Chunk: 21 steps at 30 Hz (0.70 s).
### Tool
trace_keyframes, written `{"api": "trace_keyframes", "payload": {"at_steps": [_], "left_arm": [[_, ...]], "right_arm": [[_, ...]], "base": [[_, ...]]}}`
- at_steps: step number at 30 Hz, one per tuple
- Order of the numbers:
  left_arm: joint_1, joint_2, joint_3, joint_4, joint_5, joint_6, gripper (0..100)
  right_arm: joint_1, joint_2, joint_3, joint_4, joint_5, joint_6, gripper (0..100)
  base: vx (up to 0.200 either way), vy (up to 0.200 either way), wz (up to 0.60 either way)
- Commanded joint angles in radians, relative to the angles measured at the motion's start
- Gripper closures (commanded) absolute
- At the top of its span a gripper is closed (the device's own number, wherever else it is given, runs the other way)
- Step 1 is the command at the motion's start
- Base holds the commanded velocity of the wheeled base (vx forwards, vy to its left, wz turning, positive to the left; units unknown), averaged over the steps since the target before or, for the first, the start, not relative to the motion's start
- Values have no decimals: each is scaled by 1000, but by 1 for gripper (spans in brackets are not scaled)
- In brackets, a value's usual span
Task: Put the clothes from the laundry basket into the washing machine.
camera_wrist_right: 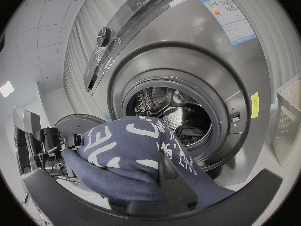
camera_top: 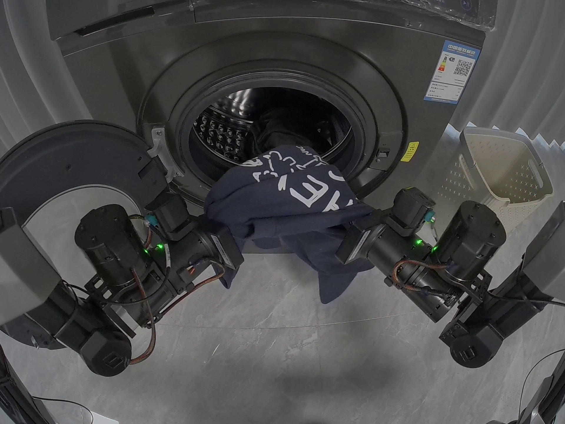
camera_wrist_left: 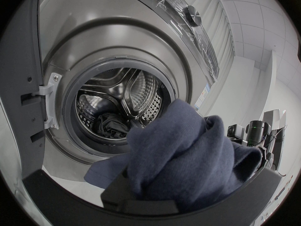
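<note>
My left fingers [camera_wrist_left: 117, 192] and right fingers [camera_wrist_right: 174, 181] both clamped on navy sweatshirt [camera_top: 294, 198]. Sweatshirt hangs at washing machine [camera_top: 382, 119] mouth, upper part over the rim. Dark garment [camera_wrist_left: 109, 126] lies inside drum.

One washing machine [camera_top: 118, 78], with one round door [camera_top: 65, 160] open on the left. One laundry basket [camera_top: 512, 166] on the right. Two garments: one navy top [camera_top: 294, 201] at the opening, one dark piece [camera_wrist_left: 109, 126] farther in the drum. Two stickers on the front: one blue-and-white [camera_top: 452, 72], one yellow [camera_top: 409, 151].
</note>
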State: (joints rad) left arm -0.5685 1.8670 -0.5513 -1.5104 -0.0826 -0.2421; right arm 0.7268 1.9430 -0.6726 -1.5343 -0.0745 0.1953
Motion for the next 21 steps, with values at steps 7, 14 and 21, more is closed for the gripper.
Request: {"api": "trace_keyframes", "payload": {"at_steps": [7,14,21], "left_arm": [[-19,8,90,-7,0,9,100],[-21,43,109,15,-2,9,0],[-73,55,119,4,-11,32,0]], "right_arm": [[23,5,-104,0,2,-1,100],[23,2,-153,8,4,-2,100],[40,10,-171,13,2,-2,100]], "base": [[0,0,0],[0,0,0],[0,0,0]]}}
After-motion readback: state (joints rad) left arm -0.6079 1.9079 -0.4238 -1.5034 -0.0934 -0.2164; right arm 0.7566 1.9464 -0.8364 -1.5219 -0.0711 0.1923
